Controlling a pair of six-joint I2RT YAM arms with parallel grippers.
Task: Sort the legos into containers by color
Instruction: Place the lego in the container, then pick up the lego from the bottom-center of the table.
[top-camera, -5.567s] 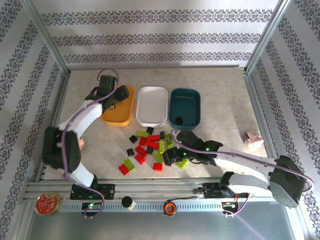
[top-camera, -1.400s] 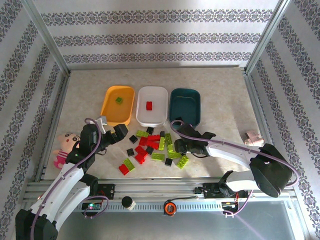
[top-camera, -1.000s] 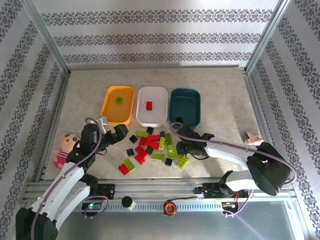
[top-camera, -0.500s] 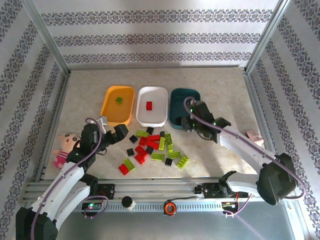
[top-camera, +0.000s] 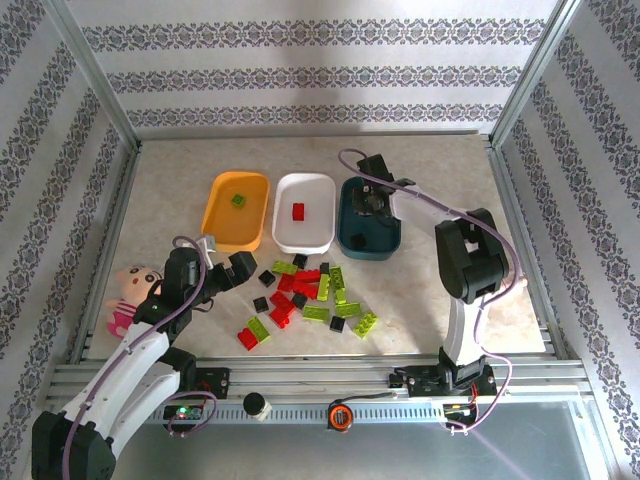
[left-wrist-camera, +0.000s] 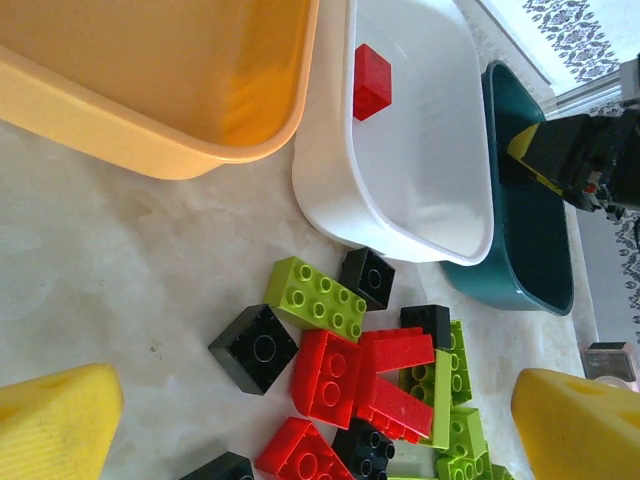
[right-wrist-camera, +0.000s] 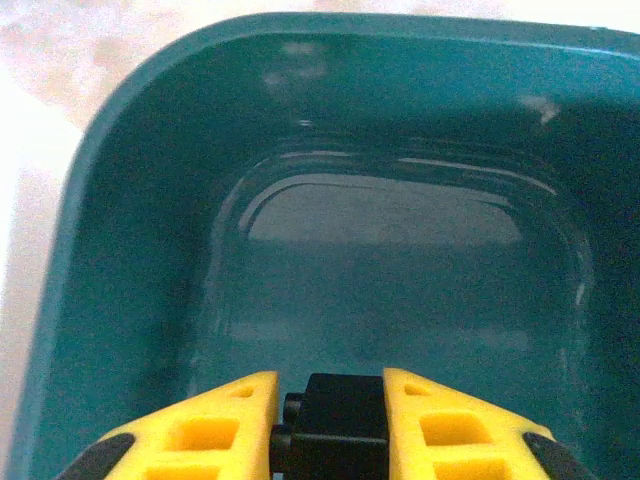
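Top external view takes in the marble-patterned table (top-camera: 450, 170), the largest thing, with two arms on it: the left arm (top-camera: 120, 365) is bent low at the near left, and the right arm (top-camera: 468, 262) reaches toward the far side. Three trays stand close together in a row across the far half of the table: the orange-yellow tray (top-camera: 235, 240) on the left, the white tray (top-camera: 303, 248) in the middle and the dark teal tray (top-camera: 366, 255) on the right. The orange-yellow tray holds one lime brick (top-camera: 239, 200), and the white tray holds one red brick (top-camera: 297, 210). The right gripper (top-camera: 374, 203) hangs over the dark teal tray; in the right wrist view its yellow fingers (right-wrist-camera: 225, 425) are clamped on one black brick (right-wrist-camera: 338, 405) above the tray's floor. One pink-and-cream doll (top-camera: 125, 293) lies at the table's left edge, beside the left arm. The left gripper (top-camera: 225, 268) hangs just left of the pile, its fingers (left-wrist-camera: 55, 420) spread wide apart with nothing gripped between them. The loose legos (top-camera: 308, 295) lie in one scattered pile on the table just in front of the white and teal trays: roughly twenty bricks in red, lime and black mixed together. Several overlap, so an exact count by colour cannot be told.
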